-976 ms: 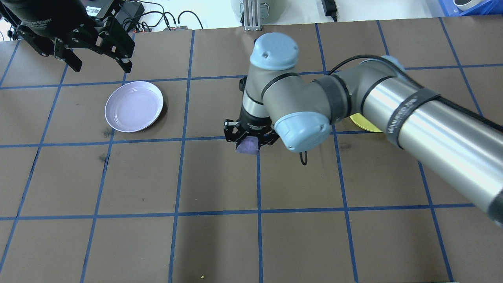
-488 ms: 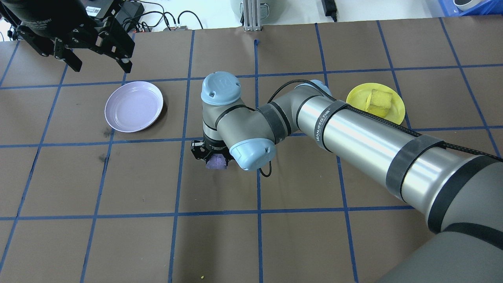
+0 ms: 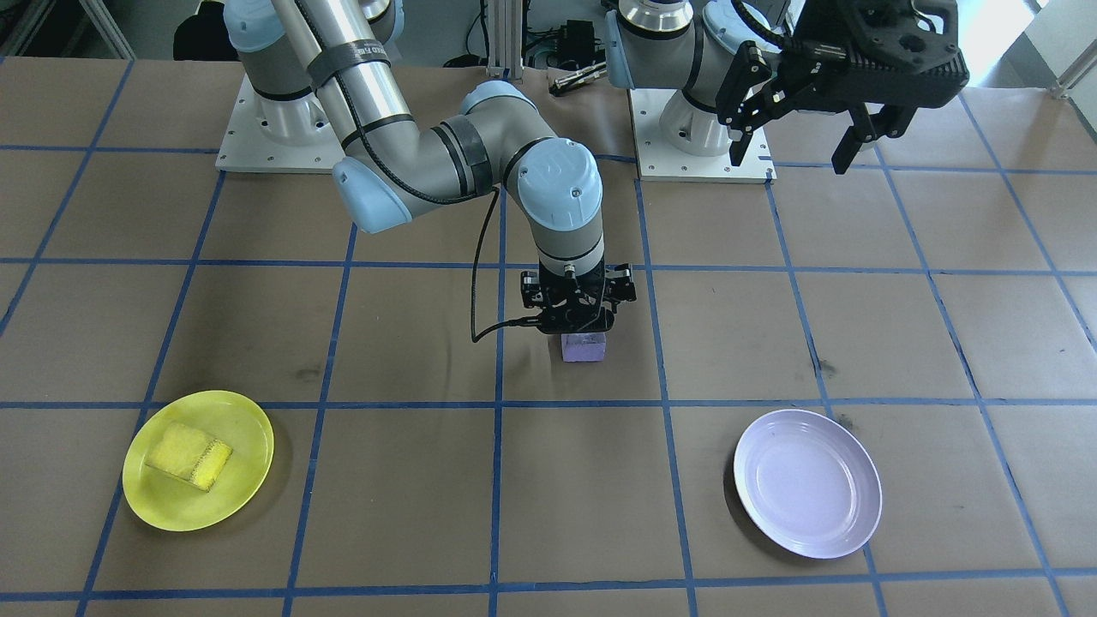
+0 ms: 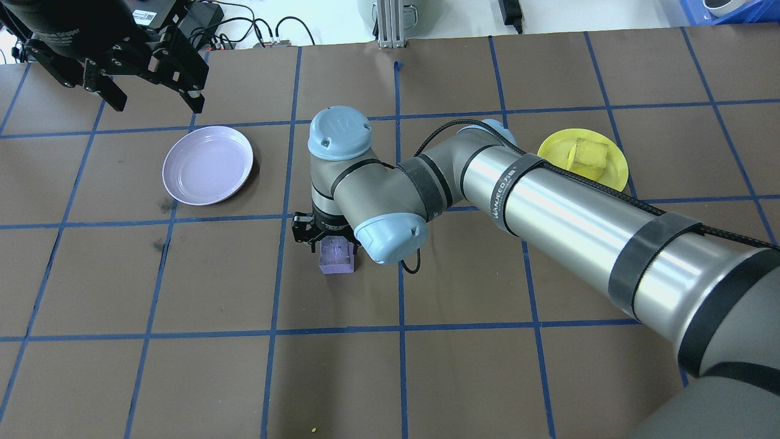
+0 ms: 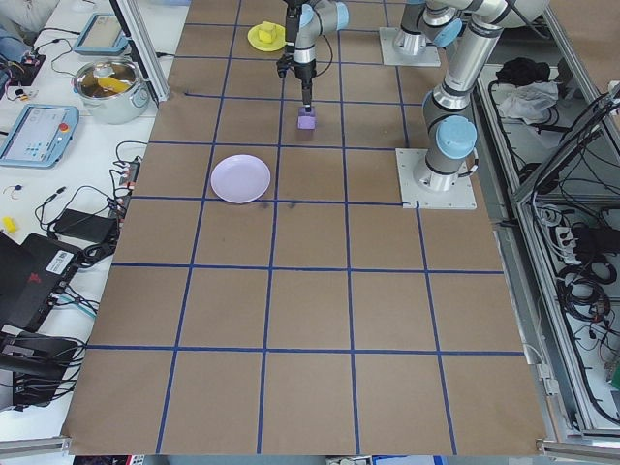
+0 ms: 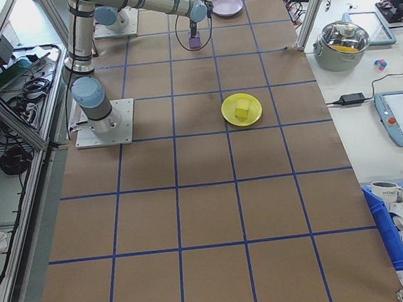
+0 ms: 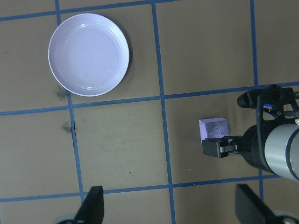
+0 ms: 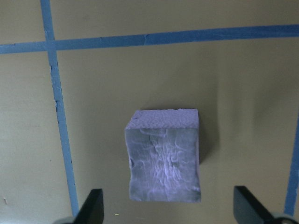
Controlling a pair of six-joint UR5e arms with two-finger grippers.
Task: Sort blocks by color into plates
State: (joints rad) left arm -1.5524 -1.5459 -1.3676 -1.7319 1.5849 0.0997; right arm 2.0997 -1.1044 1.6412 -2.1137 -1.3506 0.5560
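Note:
The purple block (image 4: 336,256) (image 8: 163,163) stands on the brown table near the middle, about one grid square right of the lavender plate (image 4: 207,164) (image 3: 806,484), which holds nothing. My right gripper (image 4: 323,235) (image 3: 576,321) hangs straight over the block, open, with its fingers (image 8: 93,207) wide on either side and not touching it. The yellow block (image 4: 587,153) (image 3: 188,454) lies in the yellow plate (image 4: 615,174) at the right. My left gripper (image 4: 158,105) (image 3: 790,161) hovers open and holding nothing, high behind the lavender plate (image 7: 88,53).
Blue tape lines divide the brown table cover (image 4: 183,378) into squares. The two arm base plates (image 3: 257,137) sit at the robot's edge. Cables and a metal post (image 4: 390,24) line the far edge. A pot (image 5: 108,85) and tablets rest on side benches.
My right arm moved a little left with the purple block. The block now shows more fully below the gripper, on the table. The left arm has not moved.

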